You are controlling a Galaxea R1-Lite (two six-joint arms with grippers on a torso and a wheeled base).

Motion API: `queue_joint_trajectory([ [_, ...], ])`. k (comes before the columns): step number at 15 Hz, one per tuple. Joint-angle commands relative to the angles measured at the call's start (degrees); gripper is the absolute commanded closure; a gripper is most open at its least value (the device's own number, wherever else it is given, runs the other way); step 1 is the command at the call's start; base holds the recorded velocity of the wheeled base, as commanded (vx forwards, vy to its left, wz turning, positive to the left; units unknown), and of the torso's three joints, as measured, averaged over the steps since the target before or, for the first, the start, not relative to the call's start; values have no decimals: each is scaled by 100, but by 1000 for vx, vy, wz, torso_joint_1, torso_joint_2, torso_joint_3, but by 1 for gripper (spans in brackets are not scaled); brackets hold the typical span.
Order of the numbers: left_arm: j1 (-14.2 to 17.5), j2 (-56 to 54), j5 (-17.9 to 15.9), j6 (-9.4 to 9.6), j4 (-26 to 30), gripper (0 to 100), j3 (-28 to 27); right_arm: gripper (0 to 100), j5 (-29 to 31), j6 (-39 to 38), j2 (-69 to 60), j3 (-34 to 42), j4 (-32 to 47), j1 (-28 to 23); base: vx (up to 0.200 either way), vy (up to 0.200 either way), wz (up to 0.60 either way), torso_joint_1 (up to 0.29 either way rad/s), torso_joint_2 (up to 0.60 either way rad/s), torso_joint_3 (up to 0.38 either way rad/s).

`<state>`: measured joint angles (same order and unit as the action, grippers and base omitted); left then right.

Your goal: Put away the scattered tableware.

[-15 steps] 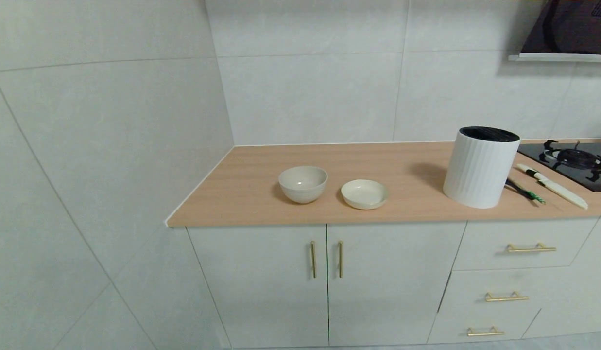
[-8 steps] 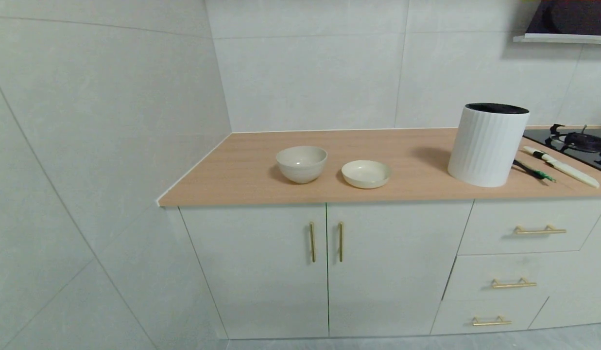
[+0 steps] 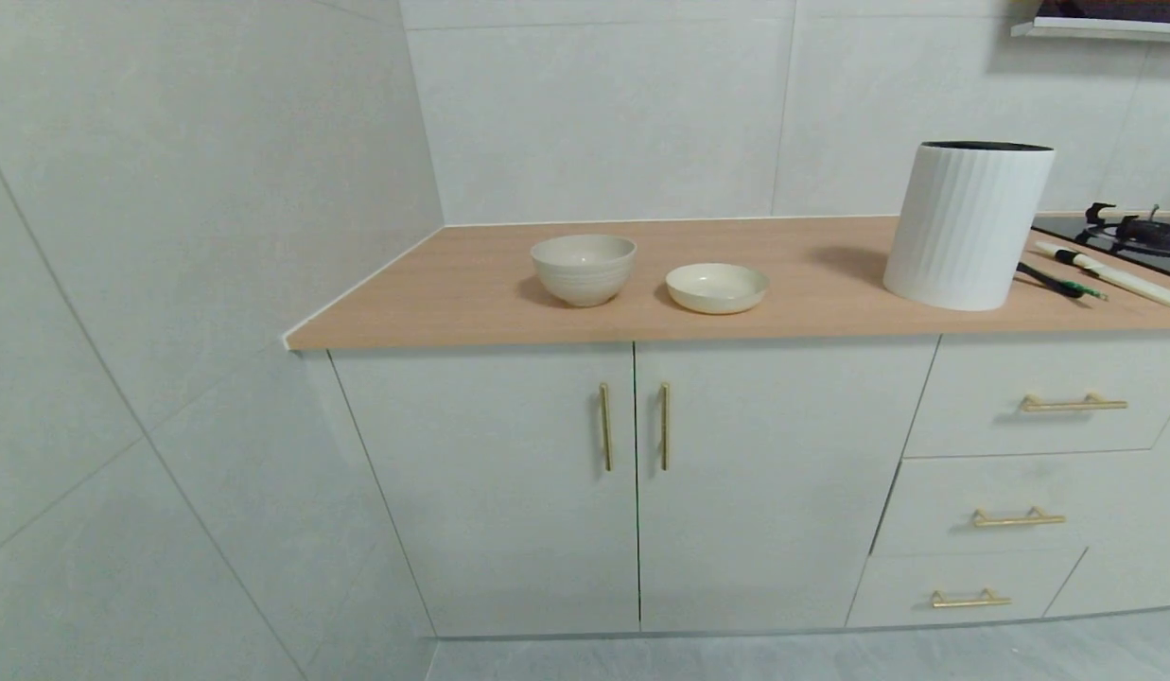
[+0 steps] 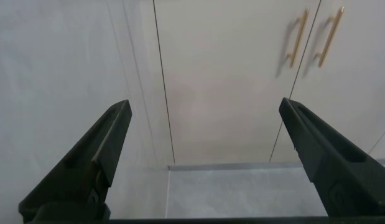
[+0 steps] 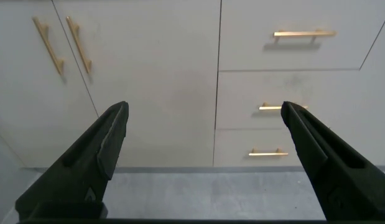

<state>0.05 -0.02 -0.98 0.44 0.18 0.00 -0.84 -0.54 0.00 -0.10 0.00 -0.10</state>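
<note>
A cream bowl (image 3: 584, 268) and a shallow cream dish (image 3: 717, 287) sit side by side on the wooden countertop (image 3: 812, 274). Further right stands a tall white ribbed holder (image 3: 968, 225) with a dark top. Beside it lie dark chopsticks with green tips (image 3: 1060, 283) and a cream knife (image 3: 1114, 275). My left gripper (image 4: 204, 149) is open, low down, facing the cabinet doors (image 4: 242, 74) and the floor. My right gripper (image 5: 204, 149) is also open, low in front of the drawers (image 5: 298, 68).
A tiled wall (image 3: 168, 236) closes off the left side, next to the cabinet. Double doors with gold handles (image 3: 634, 427) sit under the bowl and dish; three drawers (image 3: 1039, 463) are to their right. A gas hob (image 3: 1133, 232) lies at the far right.
The whole head view has shifted: the counter now sits higher in the picture and more of the cabinet front and floor shows. The tableware itself has not moved.
</note>
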Motion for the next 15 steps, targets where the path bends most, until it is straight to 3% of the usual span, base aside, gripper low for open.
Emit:
queue_joint_trajectory([
  [1, 4, 2, 1, 0, -1, 0, 0, 0, -4, 1, 9, 1, 0, 1, 0, 0, 0, -154, 466, 305],
  [8, 4, 2, 1, -9, -1, 0, 0, 0, -4, 1, 9, 1, 0, 1, 0, 0, 0, -110, 417, 306],
  [15, 4, 2, 1, 0, -1, 0, 0, 0, -4, 1, 9, 1, 0, 1, 0, 0, 0, -10, 41, 30],
])
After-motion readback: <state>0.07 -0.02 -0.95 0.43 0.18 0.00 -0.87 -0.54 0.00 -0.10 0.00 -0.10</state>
